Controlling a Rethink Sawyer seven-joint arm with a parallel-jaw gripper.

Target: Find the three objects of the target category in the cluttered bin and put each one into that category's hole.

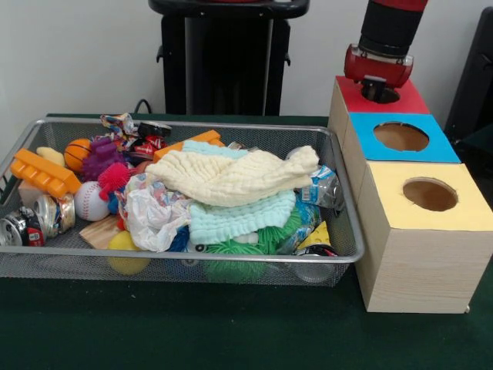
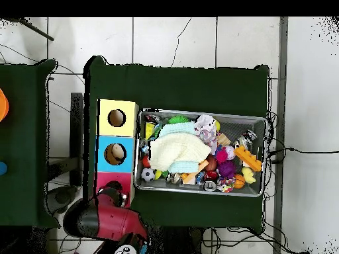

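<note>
Your tool point(image 1: 379, 86) sits right over the red-topped hole point(image 1: 383, 96) at upper right — whether its fingers are apart or together, you cannot tell. No plush toy shows in the wire-mesh bin point(image 1: 348, 231) — cloths point(image 1: 231, 177) hide much; progress unclear.

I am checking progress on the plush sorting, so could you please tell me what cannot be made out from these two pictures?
- Pincer: in the front view it dips into the round hole in the red-topped wooden box; open or shut cannot be told.
- Small plush animal toys: none identifiable; the cream and mint cloths cover much of the silver wire-mesh basket.
- Red hole's contents: the red arm blocks it overhead.
</note>
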